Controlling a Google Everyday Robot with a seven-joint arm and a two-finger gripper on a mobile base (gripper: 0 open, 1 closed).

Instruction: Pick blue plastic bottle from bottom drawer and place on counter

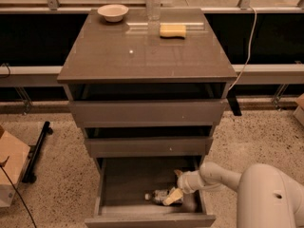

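The blue plastic bottle (159, 195) lies on its side in the open bottom drawer (149, 219), near the front right, with its white cap pointing left. My gripper (175, 186) reaches into the drawer from the right. Its fingers are spread apart. The lower fingertip (173, 196) is at the bottle's right end and the upper one (179, 174) is farther back. The counter (142, 56) is the glossy grey-brown top of the cabinet above.
On the counter's far edge stand a white bowl (113, 12), a tall clear water bottle (153, 1) and a yellow sponge (172, 30). The two upper drawers are slightly pulled out. A cardboard box (9, 172) and a black stand (38, 151) are on the floor at the left.
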